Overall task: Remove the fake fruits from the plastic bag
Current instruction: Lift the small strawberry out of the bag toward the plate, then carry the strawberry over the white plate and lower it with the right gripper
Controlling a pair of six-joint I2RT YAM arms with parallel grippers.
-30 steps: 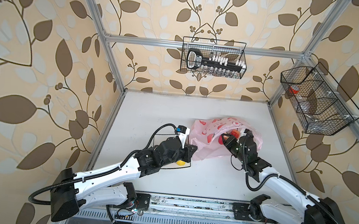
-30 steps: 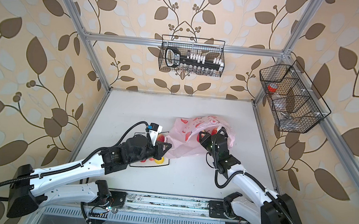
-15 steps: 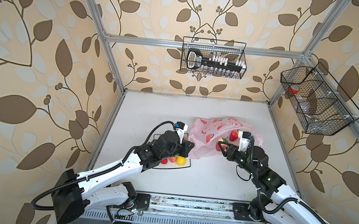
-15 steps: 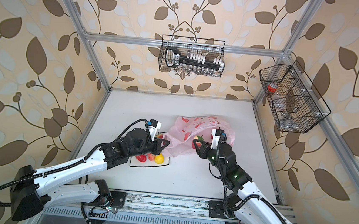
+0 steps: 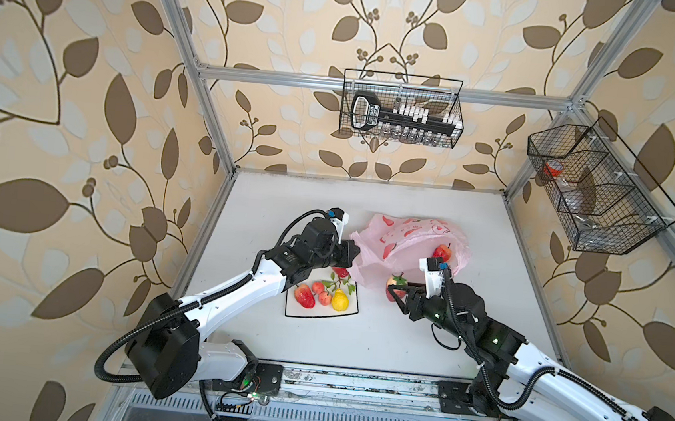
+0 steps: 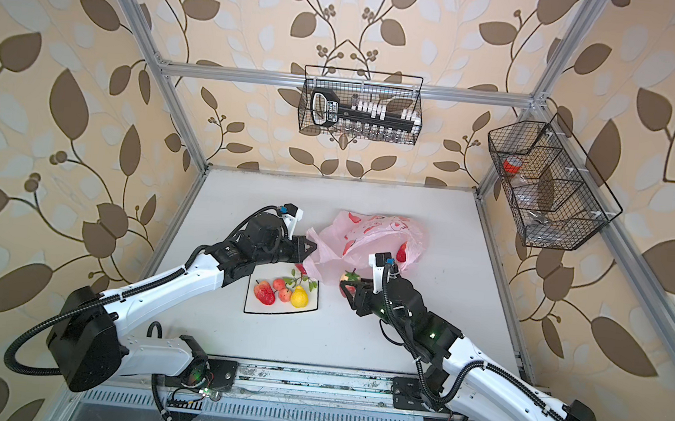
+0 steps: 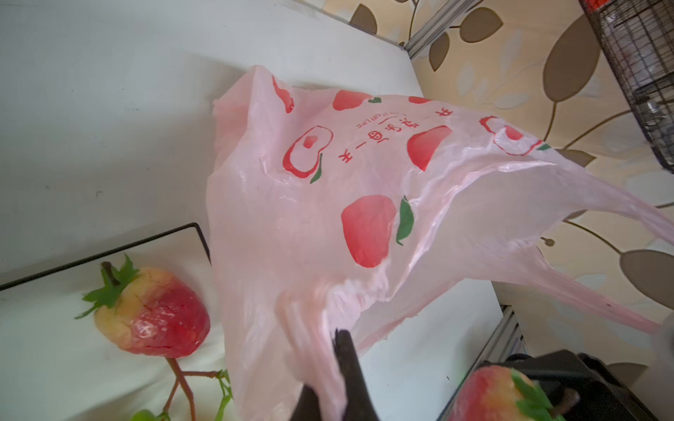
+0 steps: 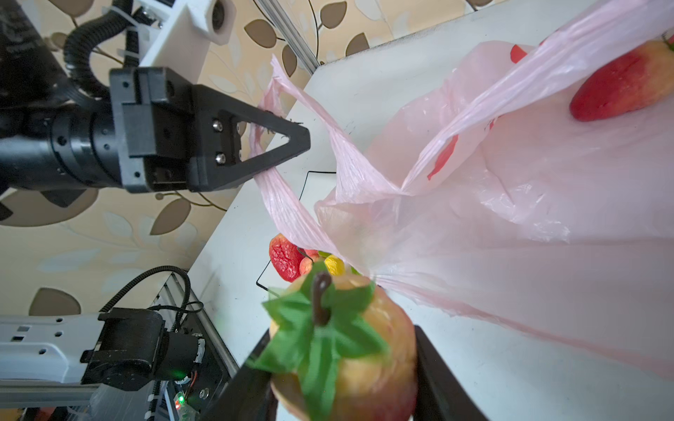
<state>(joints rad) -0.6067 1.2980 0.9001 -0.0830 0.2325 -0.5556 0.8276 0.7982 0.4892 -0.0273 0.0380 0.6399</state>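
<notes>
The pink plastic bag lies crumpled at mid-table. My left gripper is shut on its handle loop, holding that edge up. My right gripper hangs just in front of the bag, shut on a red-yellow fake fruit with green leaves. Another red fruit lies in the bag's mouth. The square white plate left of the bag holds a strawberry, a yellow pear and small peaches.
A black wire basket hangs on the back wall and another basket on the right wall. Aluminium frame posts stand at the table's corners. The arms' mounting rail runs along the front edge.
My right gripper has drawn back out of the bag toward the front, carrying the fruit. My left arm has moved off the plate and now shows the fruits there, still at the bag's edge.
</notes>
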